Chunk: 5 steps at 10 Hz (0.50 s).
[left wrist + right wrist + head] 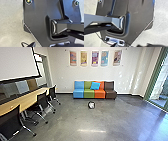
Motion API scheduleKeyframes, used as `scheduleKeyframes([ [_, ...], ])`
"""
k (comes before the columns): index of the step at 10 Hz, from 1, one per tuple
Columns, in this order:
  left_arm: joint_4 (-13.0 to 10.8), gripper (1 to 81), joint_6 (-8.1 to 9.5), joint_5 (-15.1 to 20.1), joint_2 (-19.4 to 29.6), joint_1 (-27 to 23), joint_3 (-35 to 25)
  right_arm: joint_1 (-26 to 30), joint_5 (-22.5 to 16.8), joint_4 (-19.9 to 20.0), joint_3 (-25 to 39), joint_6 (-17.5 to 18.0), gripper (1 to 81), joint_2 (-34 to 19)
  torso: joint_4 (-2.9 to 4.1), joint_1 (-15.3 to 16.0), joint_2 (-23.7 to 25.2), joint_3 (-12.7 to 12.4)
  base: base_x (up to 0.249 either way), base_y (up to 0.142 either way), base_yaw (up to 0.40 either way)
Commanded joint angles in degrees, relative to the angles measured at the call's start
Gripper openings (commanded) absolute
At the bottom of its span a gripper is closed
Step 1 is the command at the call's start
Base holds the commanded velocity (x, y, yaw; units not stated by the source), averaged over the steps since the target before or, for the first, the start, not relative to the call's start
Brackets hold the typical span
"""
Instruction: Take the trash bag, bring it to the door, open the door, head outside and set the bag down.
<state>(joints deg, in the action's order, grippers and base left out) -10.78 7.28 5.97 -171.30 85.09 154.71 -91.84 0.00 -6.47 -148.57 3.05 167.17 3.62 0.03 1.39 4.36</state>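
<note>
While trash bag (91,105) sits on floor (67,119) — pale, dark-rimmed — left claw (43,45), right claw (127,45): cannot tell if open or closed.

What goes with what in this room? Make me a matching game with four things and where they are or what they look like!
Things:
1. Cushion
2. Posters
3. Long table
4. Small roundish thing, maybe the trash bag

Clues:
A. Light wood colour, with black chairs beside it
B. On the floor, in front of the couch
C. In a row on the wall
D. Bright blue, on the couch

Right pairs: 1-D, 2-C, 3-A, 4-B
</note>
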Motion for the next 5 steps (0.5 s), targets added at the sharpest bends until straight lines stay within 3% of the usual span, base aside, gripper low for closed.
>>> scheduleKeyframes([
  [1, -0.4, 81.1, -0.42, 3.3, 0.3, -3.0, 0.2, 2.4, -2.9, 0.1, 0.0, -0.1, 81.1, -0.6, 0.00, 0.0, 0.0, 0.0, 0.181, 0.000, 0.000],
  [5, -0.5, 81.1, -0.42, 3.2, 0.5, -3.0, 0.2, 2.4, -3.3, 0.1, 0.3, -0.1, 81.1, -0.4, 0.00, 0.0, 0.0, 0.0, 0.192, 0.000, 0.000],
])
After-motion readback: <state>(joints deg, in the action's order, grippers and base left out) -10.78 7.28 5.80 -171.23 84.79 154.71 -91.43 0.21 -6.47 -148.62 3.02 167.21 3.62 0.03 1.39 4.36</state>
